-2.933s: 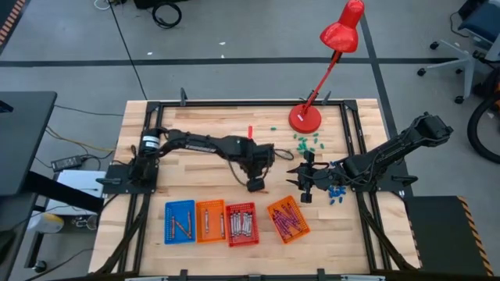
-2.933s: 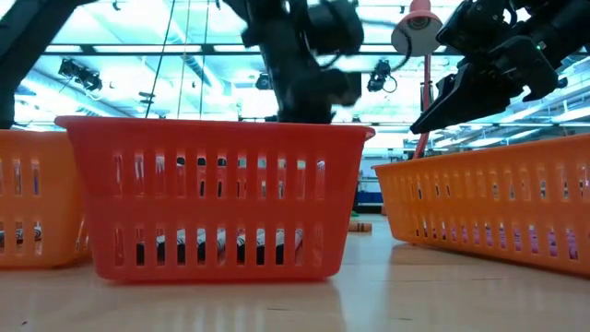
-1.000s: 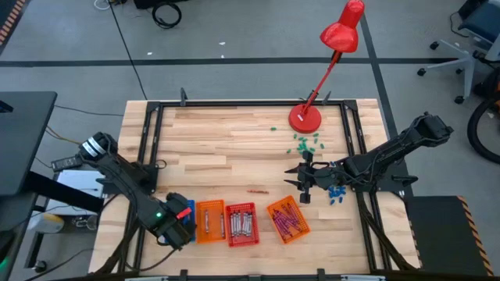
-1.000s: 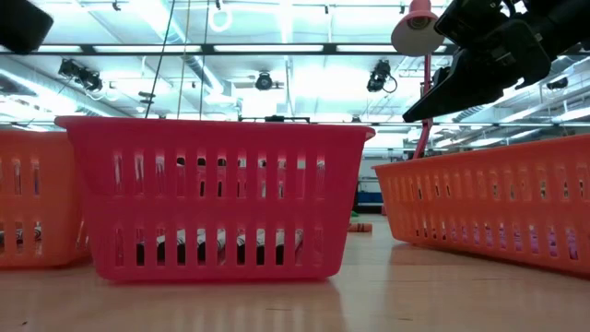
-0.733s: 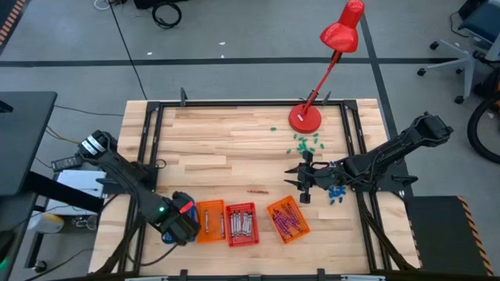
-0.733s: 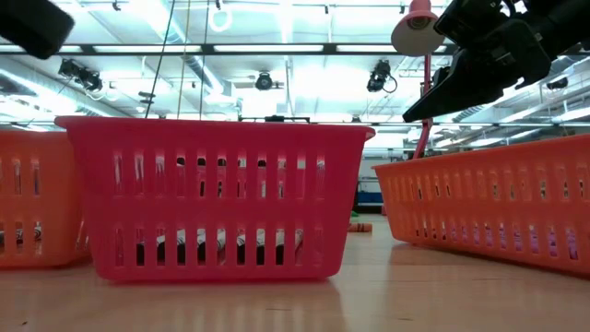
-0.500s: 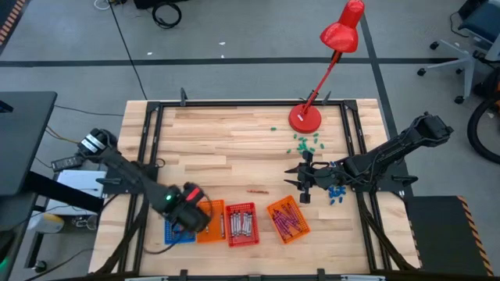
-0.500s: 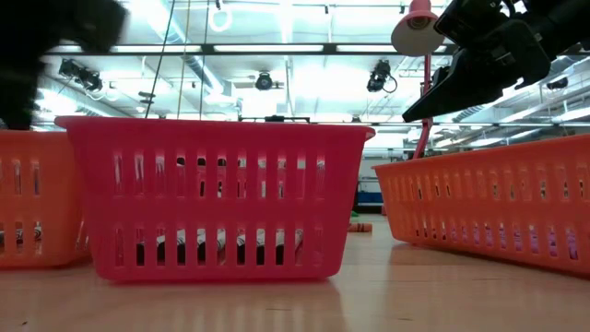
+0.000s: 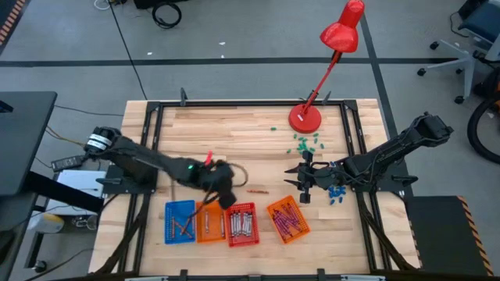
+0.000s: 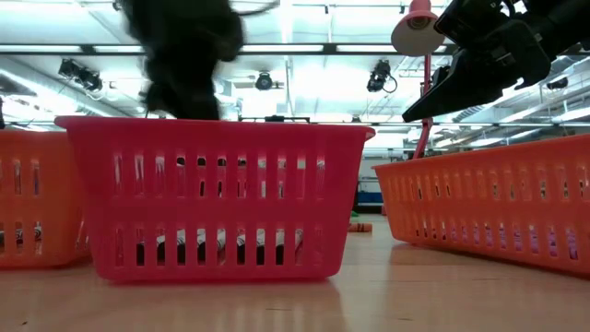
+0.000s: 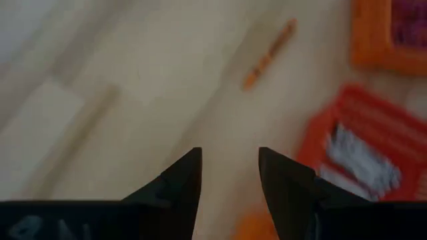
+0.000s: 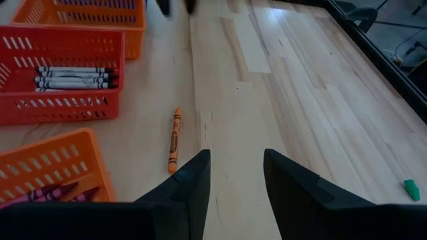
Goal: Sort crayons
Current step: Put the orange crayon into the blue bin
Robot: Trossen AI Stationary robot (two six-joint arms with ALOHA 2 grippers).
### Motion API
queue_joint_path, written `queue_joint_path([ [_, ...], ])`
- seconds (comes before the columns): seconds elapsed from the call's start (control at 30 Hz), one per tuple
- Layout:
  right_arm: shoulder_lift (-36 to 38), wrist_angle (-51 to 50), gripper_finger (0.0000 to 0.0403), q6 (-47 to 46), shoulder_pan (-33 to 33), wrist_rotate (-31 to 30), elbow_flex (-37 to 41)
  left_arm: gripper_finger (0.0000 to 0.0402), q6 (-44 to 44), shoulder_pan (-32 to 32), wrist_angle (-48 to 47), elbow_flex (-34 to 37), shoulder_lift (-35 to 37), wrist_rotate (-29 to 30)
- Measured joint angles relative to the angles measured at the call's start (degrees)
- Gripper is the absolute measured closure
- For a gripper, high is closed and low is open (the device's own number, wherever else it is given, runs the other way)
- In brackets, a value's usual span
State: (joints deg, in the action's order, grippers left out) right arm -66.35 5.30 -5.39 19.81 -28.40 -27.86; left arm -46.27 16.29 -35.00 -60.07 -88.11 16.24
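The left gripper (image 9: pixel 221 190) is now swinging back toward the middle of the table, after being over the blue basket (image 9: pixel 180 222) a second ago, where its fingers went from closed to open. In the left wrist view its two dark fingers (image 11: pixel 181 181) are standing well apart with only bare wood between them, so it is carrying nothing. In my judgement this means one crayon was just delivered to a basket, and the arm is already going for the next one. That next one is probably the loose orange crayon (image 11: pixel 268 54), which is lying flat on the wood ahead of the left gripper and a little to one side, not touching any basket; in the high view it is just beyond the fingertips, between this gripper and the right one. The red basket (image 9: pixel 241 223) with grey crayons (image 12: pixel 75 78) is lying close beside the left gripper, the orange basket (image 9: pixel 210 222) is next to it, and the tilted orange basket (image 9: pixel 287 219) with purple crayons (image 12: pixel 52 193) is a bit farther off. The right gripper (image 9: pixel 300 184) is waiting above the table on the other side of the loose crayon, its fingers (image 12: pixel 187 185) parted and empty, as they were before. So the sorting is nearly complete, I think, because only this single crayon is lying outside the baskets.
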Motion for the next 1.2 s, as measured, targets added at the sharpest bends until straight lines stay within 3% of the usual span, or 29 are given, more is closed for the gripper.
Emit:
queue_joint_path([
  [0.33, 0.0, -0.61, 0.0259, 0.66, 0.0, -0.31, -0.02, 0.0242, 23.42, -10.65, 22.78, -0.21, -11.12, -8.52],
  [0.8, -0.02, -1.14, 0.0259, 1.07, -0.35, -0.57, -0.02, 0.0242, 39.83, -11.82, 20.55, -14.4, -25.04, -16.07],
  [1.2, -1.05, -0.55, 0.0259, 1.07, -0.35, -0.33, -0.02, 0.0242, 41.66, -11.68, 16.88, -17.78, -30.45, -18.85],
])
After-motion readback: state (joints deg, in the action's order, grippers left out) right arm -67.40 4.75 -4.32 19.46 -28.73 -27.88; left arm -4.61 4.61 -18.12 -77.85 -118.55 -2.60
